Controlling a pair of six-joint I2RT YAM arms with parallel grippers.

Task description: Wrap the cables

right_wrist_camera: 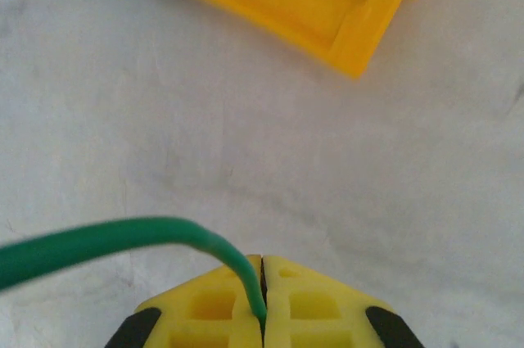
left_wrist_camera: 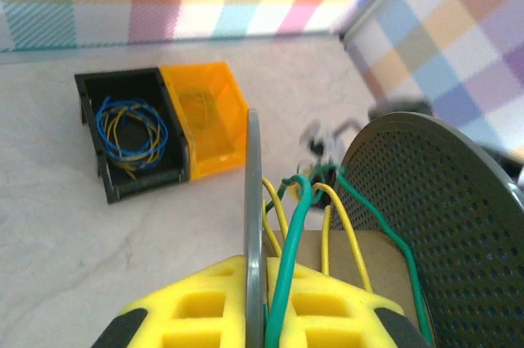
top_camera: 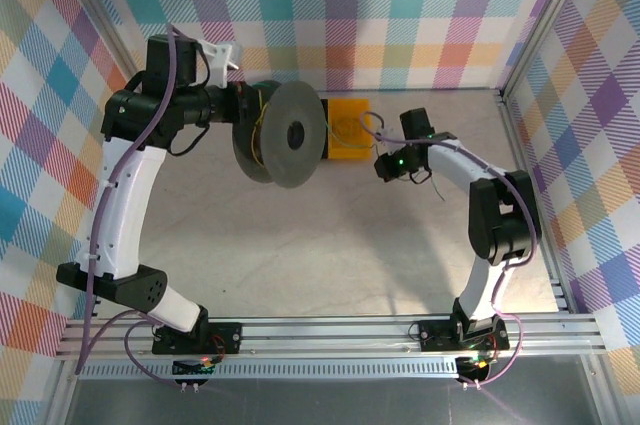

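Note:
My left gripper [left_wrist_camera: 255, 264] is shut on the thin grey flange of a round spool [top_camera: 293, 135] and holds it up on edge above the table. A teal-green cable [left_wrist_camera: 293, 237] and yellow cables [left_wrist_camera: 354, 237] lie over the spool's brown core [left_wrist_camera: 360, 254]. My right gripper [right_wrist_camera: 262, 286], to the right of the spool [top_camera: 388, 165], is shut on the teal-green cable [right_wrist_camera: 123, 237], which curves away to the left. Small blue and yellow coils [left_wrist_camera: 131, 131] lie in a black bin [left_wrist_camera: 92, 131].
An orange bin [top_camera: 350, 127] stands just to the right of the spool, joined to the black bin's right side [left_wrist_camera: 205, 119], and fills the upper part of the right wrist view [right_wrist_camera: 327, 4]. Checked walls [top_camera: 400, 5] close off the back and both sides.

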